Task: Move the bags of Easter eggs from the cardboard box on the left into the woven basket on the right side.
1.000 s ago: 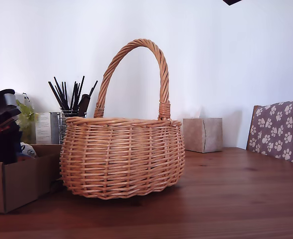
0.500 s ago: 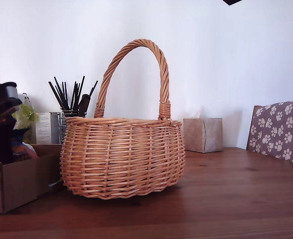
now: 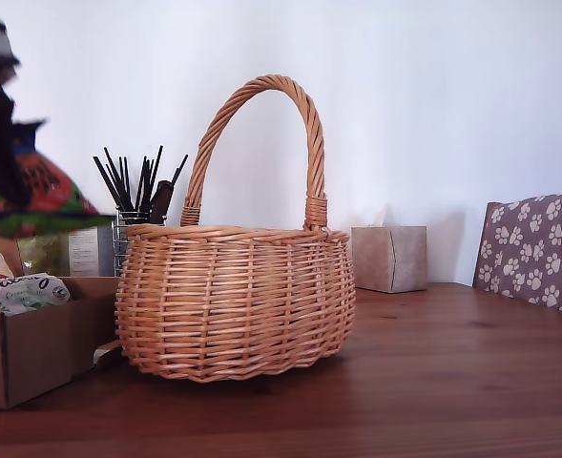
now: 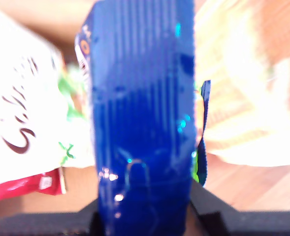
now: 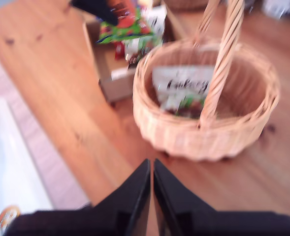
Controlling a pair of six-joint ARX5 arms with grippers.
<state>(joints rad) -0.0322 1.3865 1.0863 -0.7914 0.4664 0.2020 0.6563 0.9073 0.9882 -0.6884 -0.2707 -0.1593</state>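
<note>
Blue crinkly film across the first wrist view: held bag (image 4: 140,123) pinched between the dark fingers of my first gripper (image 4: 145,219), clamped near one end, with the rest of the packet standing free beyond the jaws. Blurred in the exterior view, showing red and green there, high at that view's left, above the box (image 3: 32,353) and not yet over the basket (image 3: 233,301). Lying in the box, poking above its rim, a white bag (image 3: 18,291) with dark script. Already inside the basket, a second white packet, the basket bag (image 5: 184,86). My second gripper (image 5: 152,196) pressed together on nothing, jaws touching, hanging above the table beside the basket and apart from it. Probably light and limp, judging by the thin film, with loose lumps inside likely to shift and swing the packet under the jaws. Slick too, so liable to creep out of a shallow pinch. Best taken at a flat sealed end, where the doubled film gives the pads something firm and spares the sweets a crushing. Worth squeezing firmly but not hard, carrying slowly, and passing over the rim to one side of the tall handle before letting go low.
</note>
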